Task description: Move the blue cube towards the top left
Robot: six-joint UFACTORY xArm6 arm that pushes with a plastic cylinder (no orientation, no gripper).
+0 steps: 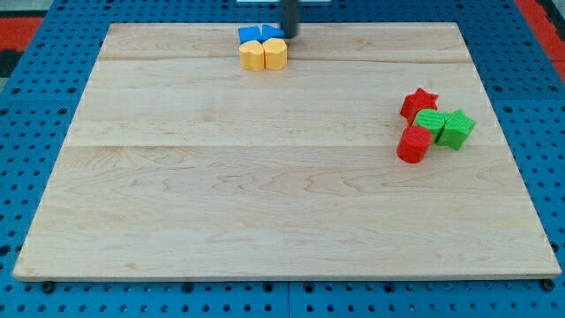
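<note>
The blue cube [250, 34] sits near the top edge of the wooden board [265, 177], a little left of centre. A second blue block [272, 32] lies right beside it, partly hidden by the rod. Two yellow blocks [253, 56] [275, 53] touch the blue ones from below. My tip [289, 36] is at the right side of the blue blocks, touching or nearly touching the right one.
At the view's right stands a cluster: a red star [418, 102], two green blocks [430, 123] [457, 128] and a red cylinder [412, 144]. A blue pegboard [35, 132] surrounds the board.
</note>
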